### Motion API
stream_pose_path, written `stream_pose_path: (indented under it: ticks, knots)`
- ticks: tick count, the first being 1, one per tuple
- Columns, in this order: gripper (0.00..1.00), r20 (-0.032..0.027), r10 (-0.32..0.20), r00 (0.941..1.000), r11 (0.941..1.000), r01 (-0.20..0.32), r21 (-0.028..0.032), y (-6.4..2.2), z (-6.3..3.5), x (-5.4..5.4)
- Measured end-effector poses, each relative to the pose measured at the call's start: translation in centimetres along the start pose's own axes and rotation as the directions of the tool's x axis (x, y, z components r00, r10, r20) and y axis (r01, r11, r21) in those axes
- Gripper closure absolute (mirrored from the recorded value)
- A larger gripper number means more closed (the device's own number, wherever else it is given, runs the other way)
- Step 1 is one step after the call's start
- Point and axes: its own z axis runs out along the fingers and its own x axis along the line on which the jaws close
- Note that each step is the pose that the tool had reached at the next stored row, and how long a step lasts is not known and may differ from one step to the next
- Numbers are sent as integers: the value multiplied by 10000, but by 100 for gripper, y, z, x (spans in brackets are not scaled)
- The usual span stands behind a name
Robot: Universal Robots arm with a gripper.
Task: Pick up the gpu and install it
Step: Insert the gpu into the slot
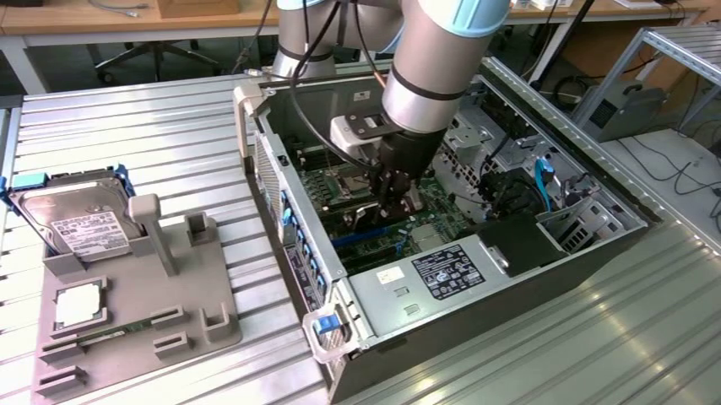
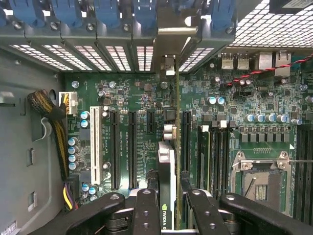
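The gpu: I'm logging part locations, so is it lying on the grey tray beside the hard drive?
No, the pincer holds the gpu edge-on to the motherboard inside the computer case.

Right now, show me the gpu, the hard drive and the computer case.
gpu (image 2: 165, 196): wrist view, on its edge facing the camera, by the logo.
hard drive (image 1: 79, 226): exterior view, on its white label.
computer case (image 1: 507, 304): exterior view, on its dark outer side wall.
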Motion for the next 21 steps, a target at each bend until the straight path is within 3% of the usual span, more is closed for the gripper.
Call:
stream_pose_path:
  ticks: [21]
  knots:
    - [73,-8,-2,10000,10000,3,25,19,52,-2]
